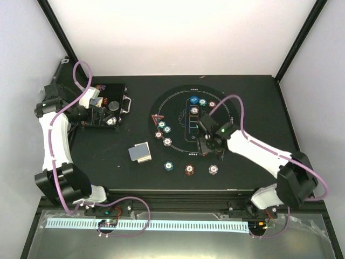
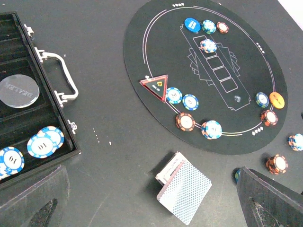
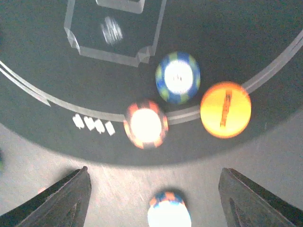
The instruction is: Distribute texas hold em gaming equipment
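Poker chips (image 3: 146,124) show striped teal, red-brown and white rims.

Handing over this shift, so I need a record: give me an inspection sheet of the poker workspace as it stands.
Surface: black table with round black mat.
Job's things: card deck off the mat; striped chips on the mat, beside it and in the black case; orange button and blue button on the mat.
Clutter: case open; red triangle marker on the mat.
Claws: left claw open, empty; right claw open over a loose chip, not touching it.
Cables: purple cables looped along both arms.
Surroundings: white walls, black frame posts.
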### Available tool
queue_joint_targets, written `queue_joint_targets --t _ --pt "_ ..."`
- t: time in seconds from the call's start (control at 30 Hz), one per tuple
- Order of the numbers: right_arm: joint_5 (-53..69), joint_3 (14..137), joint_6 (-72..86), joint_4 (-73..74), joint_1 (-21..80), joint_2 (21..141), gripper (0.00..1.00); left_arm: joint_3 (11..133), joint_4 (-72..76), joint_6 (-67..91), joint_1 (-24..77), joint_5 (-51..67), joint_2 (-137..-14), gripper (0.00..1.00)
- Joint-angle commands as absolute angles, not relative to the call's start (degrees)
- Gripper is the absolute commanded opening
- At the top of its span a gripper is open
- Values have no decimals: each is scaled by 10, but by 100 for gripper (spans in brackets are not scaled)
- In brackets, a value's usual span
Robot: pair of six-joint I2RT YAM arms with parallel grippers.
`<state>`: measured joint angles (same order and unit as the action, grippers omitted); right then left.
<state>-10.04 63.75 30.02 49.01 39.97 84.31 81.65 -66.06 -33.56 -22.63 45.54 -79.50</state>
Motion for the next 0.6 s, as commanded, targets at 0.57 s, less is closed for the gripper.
queue_joint_targets --t 0.57 --pt "-29 371 429 394 478 765 70 797 -666 -356 -233 474 -781 99"
